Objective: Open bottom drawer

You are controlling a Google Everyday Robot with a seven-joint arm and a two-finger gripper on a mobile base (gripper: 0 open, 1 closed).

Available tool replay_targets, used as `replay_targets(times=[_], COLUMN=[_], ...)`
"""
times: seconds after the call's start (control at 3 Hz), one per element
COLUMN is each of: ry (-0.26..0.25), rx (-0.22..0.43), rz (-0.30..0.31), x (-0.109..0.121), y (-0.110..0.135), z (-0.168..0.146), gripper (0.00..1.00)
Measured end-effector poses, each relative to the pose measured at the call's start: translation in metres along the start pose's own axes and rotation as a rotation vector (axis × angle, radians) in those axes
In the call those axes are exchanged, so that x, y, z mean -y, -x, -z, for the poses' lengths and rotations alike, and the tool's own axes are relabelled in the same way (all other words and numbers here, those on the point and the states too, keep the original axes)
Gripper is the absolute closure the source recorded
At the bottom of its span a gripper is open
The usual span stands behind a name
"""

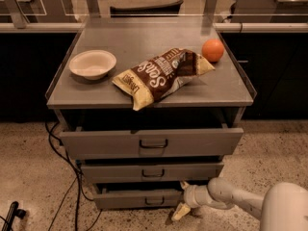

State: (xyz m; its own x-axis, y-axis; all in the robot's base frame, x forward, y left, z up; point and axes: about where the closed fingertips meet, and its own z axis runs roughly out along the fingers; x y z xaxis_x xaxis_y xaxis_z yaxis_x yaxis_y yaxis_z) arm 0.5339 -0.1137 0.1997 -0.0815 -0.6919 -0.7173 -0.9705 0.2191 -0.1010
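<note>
The bottom drawer (134,198) is the narrowest, lowest grey front of the cabinet, with a small dark loop handle (154,201) at its centre. It stands a little way out, like the two drawers above it. My gripper (183,198) is low at the drawer's right end, right of the handle, on a white arm that comes in from the lower right. One pale finger (180,211) points down toward the floor and another reaches up by the drawer's top right corner.
On the cabinet top (125,42) lie a white bowl (92,64), a brown and yellow snack bag (161,76) and an orange (212,50). Black cables (67,177) run over the speckled floor at the left. A dark counter stands behind.
</note>
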Motion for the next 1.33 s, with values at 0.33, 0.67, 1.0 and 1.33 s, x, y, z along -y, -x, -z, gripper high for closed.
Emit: replay_targets(times=[0.33,0.67,1.0,1.33], ry=[0.0,0.011,0.021,0.021], rx=[0.0,-0.026,-0.05,-0.05], rz=[0.0,-0.026,-0.06,-0.059], x=[0.0,-0.005,-0.011,-0.011], y=[0.0,-0.015,-0.034,-0.033], z=[0.0,-0.011,-0.023,-0.022], gripper=[0.0,0.0,0.0,0.16])
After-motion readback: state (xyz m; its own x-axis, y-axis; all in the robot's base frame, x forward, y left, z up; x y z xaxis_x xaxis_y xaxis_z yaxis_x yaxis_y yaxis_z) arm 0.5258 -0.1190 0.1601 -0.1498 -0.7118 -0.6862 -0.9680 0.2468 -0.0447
